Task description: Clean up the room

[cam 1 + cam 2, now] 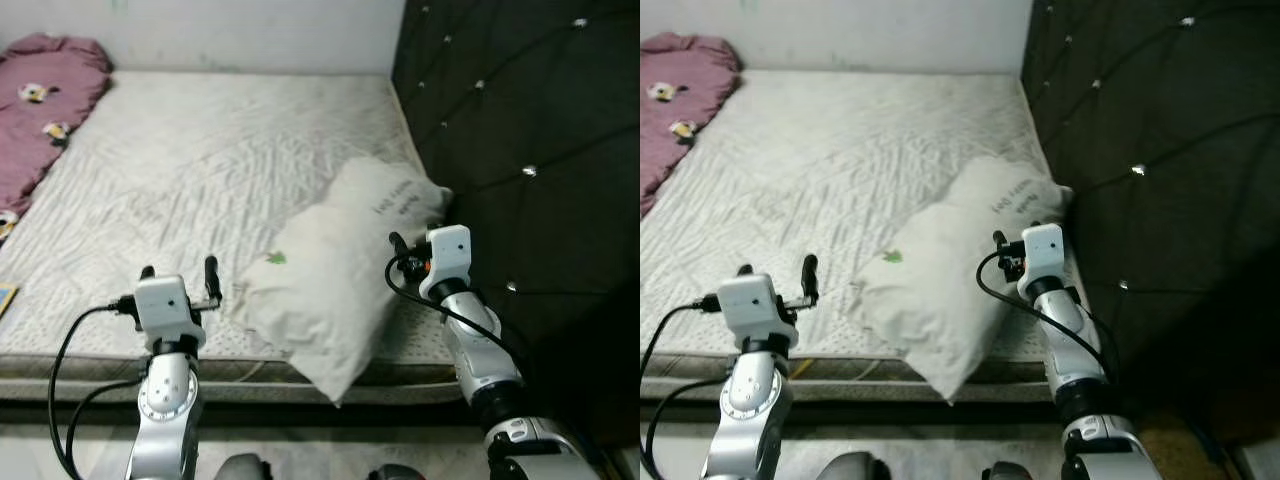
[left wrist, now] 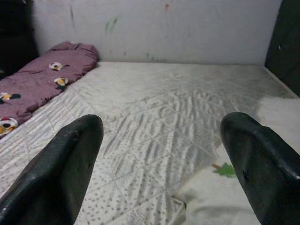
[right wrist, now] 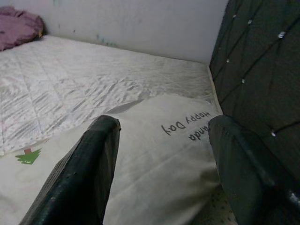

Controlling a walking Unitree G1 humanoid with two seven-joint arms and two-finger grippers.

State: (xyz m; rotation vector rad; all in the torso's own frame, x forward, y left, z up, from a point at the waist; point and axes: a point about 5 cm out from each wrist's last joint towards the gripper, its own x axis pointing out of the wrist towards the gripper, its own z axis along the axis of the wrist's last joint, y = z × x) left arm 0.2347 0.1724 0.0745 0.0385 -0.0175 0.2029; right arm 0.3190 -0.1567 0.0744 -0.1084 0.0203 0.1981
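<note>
While both arms reach forward, left gripper [image 1: 179, 274] hovers spread wide over the mattress [image 1: 200, 160] edge; right gripper [image 3: 164, 154], also wide, holds nothing, just beside the white pillow [image 1: 330, 280] against the headboard [image 1: 520, 150].

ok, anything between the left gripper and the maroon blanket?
Just bare quilted mattress between the left gripper and the maroon blanket, per the left wrist view.

silver arms, white wrist boxes, looping black cables, black-fingered left end effector [image 1: 180, 270]
</note>
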